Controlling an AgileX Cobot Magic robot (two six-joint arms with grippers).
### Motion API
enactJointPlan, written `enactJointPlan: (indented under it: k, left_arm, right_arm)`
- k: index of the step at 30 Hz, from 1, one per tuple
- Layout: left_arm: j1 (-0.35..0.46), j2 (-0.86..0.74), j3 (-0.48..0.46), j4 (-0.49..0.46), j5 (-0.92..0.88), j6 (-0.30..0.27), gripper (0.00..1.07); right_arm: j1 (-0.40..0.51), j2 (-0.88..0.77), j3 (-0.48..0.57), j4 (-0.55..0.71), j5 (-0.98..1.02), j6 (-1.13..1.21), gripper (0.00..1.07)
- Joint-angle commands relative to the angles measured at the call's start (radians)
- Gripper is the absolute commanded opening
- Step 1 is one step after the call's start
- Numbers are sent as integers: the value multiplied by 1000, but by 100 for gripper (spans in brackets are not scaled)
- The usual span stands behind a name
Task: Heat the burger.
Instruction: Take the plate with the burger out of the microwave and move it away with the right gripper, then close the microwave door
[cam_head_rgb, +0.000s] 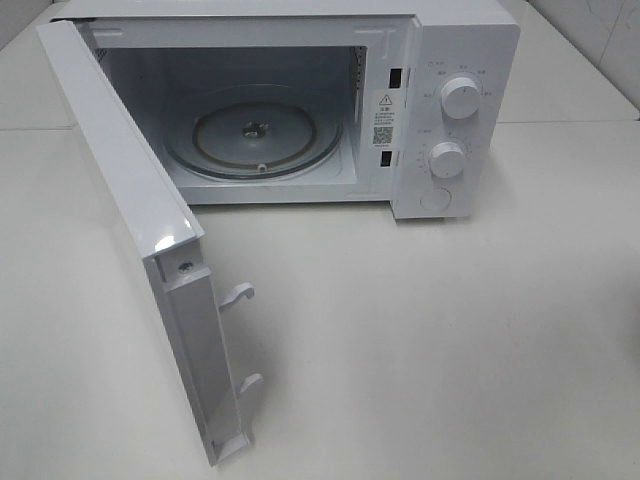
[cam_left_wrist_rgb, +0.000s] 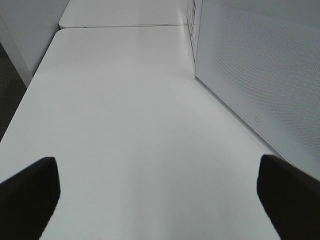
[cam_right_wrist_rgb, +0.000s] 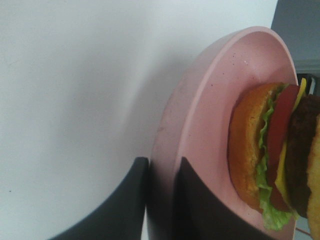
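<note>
The burger (cam_right_wrist_rgb: 280, 160) sat on a round pink plate (cam_right_wrist_rgb: 200, 125), and only the right wrist camera caught it. Its stack of bun, lettuce, tomato, cheese and dark patty rose square off the plate's face, so its layered axis ran straight out from the plate; in that picture the whole thing appeared turned sideways, and whether the plate was truly level I could not tell. The right gripper (cam_right_wrist_rgb: 161, 200) was pinched tight on the plate's rim, one dark finger on each side of the edge, with the burger further in on the plate, clear of the fingers. The high camera showed none of this: only the white microwave (cam_head_rgb: 455, 120) on the white table (cam_head_rgb: 450, 350), its door (cam_head_rgb: 140, 230) swung wide and the glass turntable (cam_head_rgb: 255, 135) bare inside. The left wrist camera looked along the table beside the door's perforated panel (cam_left_wrist_rgb: 260, 75), and the left gripper (cam_left_wrist_rgb: 157, 200) had its two dark fingertips spread far apart, holding nothing.
</note>
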Motion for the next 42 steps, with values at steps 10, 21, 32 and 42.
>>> enactJointPlan:
  k: [10,21,32,42]
  left_arm:
    - [2,-15,0,-1,-1,-1,104]
    - [2,-15,0,-1,-1,-1,104]
    - [2,-15,0,-1,-1,-1,104]
    - [2,-15,0,-1,-1,-1,104]
  right_arm:
    - [-43,195,-28,-88,-117,167,8]
    - [-43,306,-48,-71,-216,226,9]
    - [-43,391,-60,-1,-306,240,22]
    - [-43,391,-122,105,-305,271,86]
